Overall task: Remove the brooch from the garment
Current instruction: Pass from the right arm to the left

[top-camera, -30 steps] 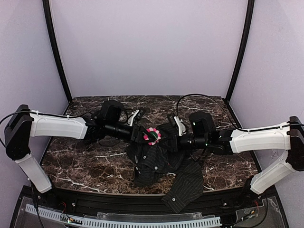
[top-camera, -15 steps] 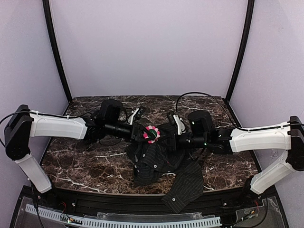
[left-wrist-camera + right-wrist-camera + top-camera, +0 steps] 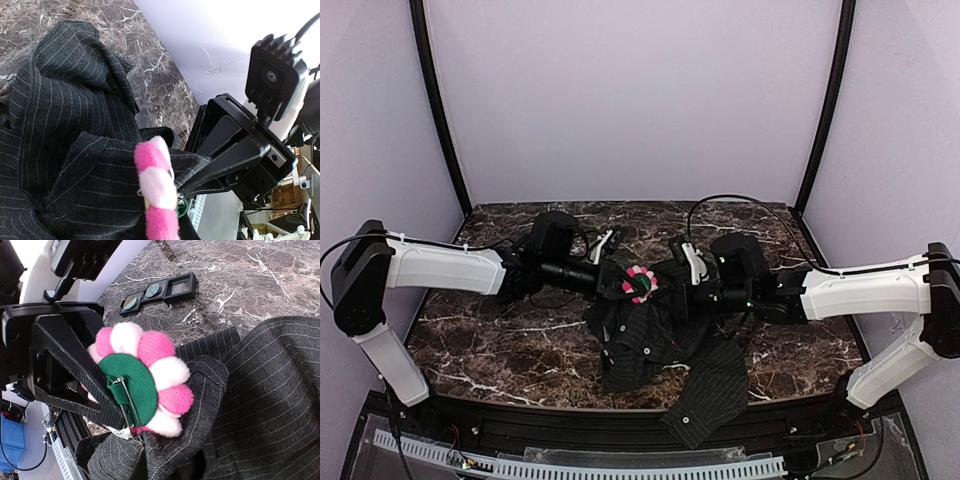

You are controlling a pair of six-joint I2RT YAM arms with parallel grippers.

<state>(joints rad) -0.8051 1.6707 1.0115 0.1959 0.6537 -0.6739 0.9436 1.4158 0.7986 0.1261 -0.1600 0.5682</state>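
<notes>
Marble table (image 3: pixel 490 330), left tool (image 3: pixel 623 284) now closed on brooch (image 3: pixel 639 285), right tool (image 3: pixel 671 291) clamping garment (image 3: pixel 642 345).

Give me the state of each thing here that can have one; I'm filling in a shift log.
brooch: pinned to the shirt, raised off the table.
shirt: crumpled, one fold lifted.
left gripper: shut on the brooch's edge.
right gripper: shut on shirt fabric beside the brooch.
trays: flat on the table, two holding a round piece, one empty.
</notes>
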